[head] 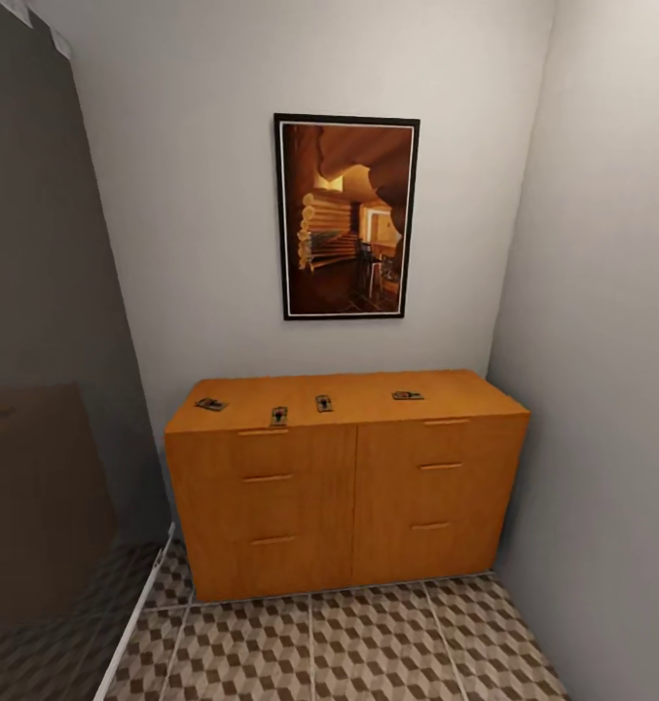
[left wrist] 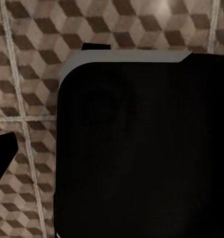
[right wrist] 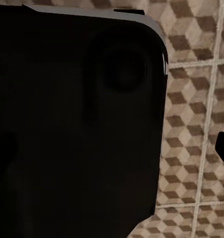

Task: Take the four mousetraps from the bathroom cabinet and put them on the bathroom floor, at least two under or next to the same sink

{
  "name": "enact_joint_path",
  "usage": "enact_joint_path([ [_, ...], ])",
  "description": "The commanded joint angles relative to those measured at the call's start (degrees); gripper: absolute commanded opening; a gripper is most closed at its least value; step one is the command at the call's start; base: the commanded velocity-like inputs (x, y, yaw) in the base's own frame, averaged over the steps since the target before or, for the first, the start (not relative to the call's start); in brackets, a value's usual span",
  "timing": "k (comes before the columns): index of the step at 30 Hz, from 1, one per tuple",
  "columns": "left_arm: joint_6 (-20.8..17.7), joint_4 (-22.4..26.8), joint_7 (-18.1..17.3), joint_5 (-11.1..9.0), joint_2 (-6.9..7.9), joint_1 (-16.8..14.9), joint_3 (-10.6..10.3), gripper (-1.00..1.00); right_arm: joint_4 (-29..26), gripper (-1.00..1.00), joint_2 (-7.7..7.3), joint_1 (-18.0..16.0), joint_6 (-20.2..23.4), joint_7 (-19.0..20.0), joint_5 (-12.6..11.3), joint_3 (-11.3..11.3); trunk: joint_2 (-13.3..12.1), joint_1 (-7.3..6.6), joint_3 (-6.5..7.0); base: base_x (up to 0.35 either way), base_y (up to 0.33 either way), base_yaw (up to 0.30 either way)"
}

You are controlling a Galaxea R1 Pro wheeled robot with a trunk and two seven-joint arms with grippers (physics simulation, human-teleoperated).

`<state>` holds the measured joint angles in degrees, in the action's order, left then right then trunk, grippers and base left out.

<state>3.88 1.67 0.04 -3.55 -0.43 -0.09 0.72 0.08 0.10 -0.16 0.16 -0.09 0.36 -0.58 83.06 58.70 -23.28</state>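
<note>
Several mousetraps lie in a row on top of the orange-brown cabinet (head: pixel 348 487), straight ahead against the back wall: one at the left (head: pixel 211 404), two near the middle (head: pixel 278 416) (head: pixel 324 403), one towards the right (head: pixel 407 395). The cube-patterned bathroom floor (head: pixel 368 643) runs from the cabinet's foot towards me. The sink is out of view. In each wrist view a dark tip that may be a finger (left wrist: pixel 2 156) (right wrist: pixel 223 148) pokes in at the edge above the tiles; I cannot tell how the jaws stand.
A framed picture (head: pixel 347 216) hangs above the cabinet. A grey wall (head: pixel 602 389) stands close on the right and a dark panel (head: pixel 37 467) on the left, with a white strip (head: pixel 134 623) at its foot. My black base (left wrist: pixel 141 148) (right wrist: pixel 77 124) covers much of the wrist views.
</note>
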Motion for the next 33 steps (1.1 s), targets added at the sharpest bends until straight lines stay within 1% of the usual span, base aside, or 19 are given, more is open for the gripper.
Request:
enact_joint_path([
  [1,0.1,0.0,0.0,-0.4,-0.01,0.0,0.0,1.00,0.0,1.00,0.02,0.0,0.0,0.0,0.0,0.0,0.0,0.03,-0.04,0.272,-0.163,0.056],
  [22,0.1,0.0,0.0,-0.3,-0.01,0.0,0.1,1.00,0.0,1.00,-0.02,0.0,0.1,0.0,-0.3,0.1,0.0,0.03,-0.04,0.271,-0.162,0.008],
  [30,0.6,0.0,0.0,-0.2,0.04,0.0,0.0,1.00,0.0,1.00,0.04,0.0,0.0,-0.1,-0.1,0.1,0.0,0.03,-0.04,0.050,-0.019,0.002],
  [33,0.6,0.0,0.0,-0.2,0.01,0.0,0.0,1.00,0.0,1.00,0.06,0.0,0.0,-0.1,0.0,0.0,0.0,0.03,-0.04,0.010,-0.004,0.099],
])
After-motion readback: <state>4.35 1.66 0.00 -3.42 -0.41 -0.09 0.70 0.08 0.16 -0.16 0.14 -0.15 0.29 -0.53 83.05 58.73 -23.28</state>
